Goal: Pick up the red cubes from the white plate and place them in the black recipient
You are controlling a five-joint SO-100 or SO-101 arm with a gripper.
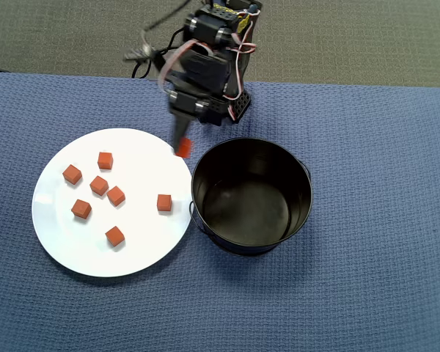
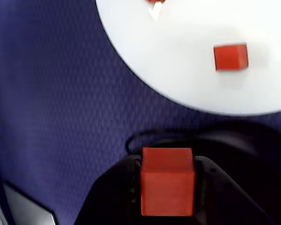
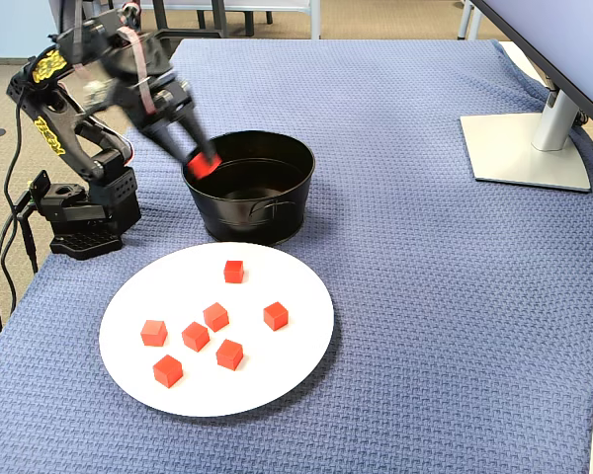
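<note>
The gripper (image 1: 182, 147) pinches one red cube (image 1: 182, 149) between its two dark fingers; in the wrist view the held cube (image 2: 167, 181) sits squarely clamped between the fingers (image 2: 110, 187), filling the lower middle of the picture. In the overhead view the gripper hangs in the air over the gap where the white plate (image 1: 59, 235) meets the black recipient (image 1: 251, 195), at the plate's upper right edge and just left of the pot's rim. In the fixed view the gripper (image 3: 204, 164) with its cube (image 3: 203, 166) is at the pot's left rim, raised above the counter (image 3: 435, 257), and the arm (image 3: 89, 89) is blurred. The black recipient (image 3: 249, 188) stands upright, close beside the plate with their edges nearly touching in the overhead view, and its shiny inside shows no cubes that I can make out. Seven more red cubes lie on the white plate (image 3: 296, 346): in the overhead view a loose cluster of six toward the plate's left and middle, among them one at the upper middle (image 1: 105, 160) and one at the lower middle (image 1: 115, 236), and a seventh lying apart toward the right (image 1: 164, 202), nearest the pot. The counter is covered with a blue textured cloth, and a monitor stand (image 3: 534, 148) rests on it well apart at the fixed view's right
</note>
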